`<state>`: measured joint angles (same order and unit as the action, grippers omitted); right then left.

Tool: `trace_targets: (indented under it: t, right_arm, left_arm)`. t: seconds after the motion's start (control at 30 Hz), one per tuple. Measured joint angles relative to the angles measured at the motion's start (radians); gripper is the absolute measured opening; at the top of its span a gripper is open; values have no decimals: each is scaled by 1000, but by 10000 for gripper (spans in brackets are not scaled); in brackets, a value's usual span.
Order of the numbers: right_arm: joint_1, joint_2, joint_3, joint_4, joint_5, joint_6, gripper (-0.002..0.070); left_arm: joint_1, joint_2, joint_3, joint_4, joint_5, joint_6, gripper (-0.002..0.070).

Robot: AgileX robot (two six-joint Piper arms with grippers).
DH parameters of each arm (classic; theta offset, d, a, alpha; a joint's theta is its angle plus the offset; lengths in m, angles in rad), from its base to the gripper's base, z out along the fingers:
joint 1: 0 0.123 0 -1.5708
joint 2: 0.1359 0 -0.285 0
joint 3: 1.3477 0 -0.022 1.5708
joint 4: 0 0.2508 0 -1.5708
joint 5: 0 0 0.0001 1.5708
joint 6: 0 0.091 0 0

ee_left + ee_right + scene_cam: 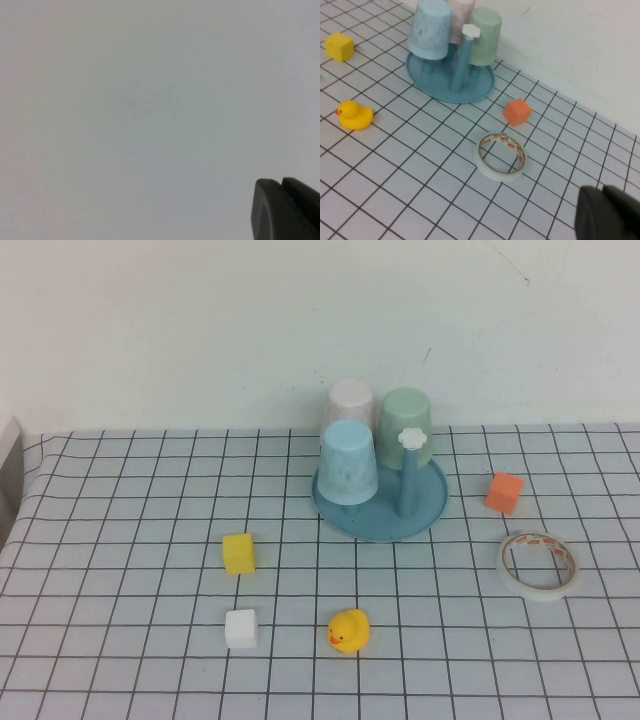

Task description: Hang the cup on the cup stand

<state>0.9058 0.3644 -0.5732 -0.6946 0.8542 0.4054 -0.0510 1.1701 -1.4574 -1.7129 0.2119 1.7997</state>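
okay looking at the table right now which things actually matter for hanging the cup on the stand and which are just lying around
Part of the job:
light blue cup, upside down on a peg
cup stand, one peg free
left gripper, off the table, facing a blank surface
right gripper, off the table, out of the high view

Lying about:
pink cup
green cup
yellow block
white block
orange block
rubber duck
tape roll

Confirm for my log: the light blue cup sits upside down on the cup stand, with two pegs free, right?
Not quite: the high view shows the light blue cup inverted on the cup stand, but only one free peg. Neither the left gripper nor the right gripper is near it.
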Motion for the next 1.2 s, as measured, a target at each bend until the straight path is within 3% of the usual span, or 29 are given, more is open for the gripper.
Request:
trace_targets:
  t: [0.17,0.47,0.6,0.67,0.77,0.97,1.2]
  right_arm:
    - [0,0,0,0,0,0,-1]
    - [0,0,0,0,0,0,-1]
    - [0,0,0,0,0,0,-1]
    - [0,0,0,0,0,0,-1]
    - [0,0,0,0,2,0,-1]
    - [0,0,0,0,2,0,-1]
    - [0,0,0,0,4,0,-1]
  left_arm:
    - [0,-148,174,0,3,0,0]
    - [2,-441,678,0,53,-66,0]
    - [4,-560,872,3,229,-146,0]
    - [4,-613,1004,14,387,-112,0]
    - [4,-643,1098,23,421,-38,0]
    - [4,-660,1154,25,330,52,0]
    - [4,-769,1156,8,16,124,0]
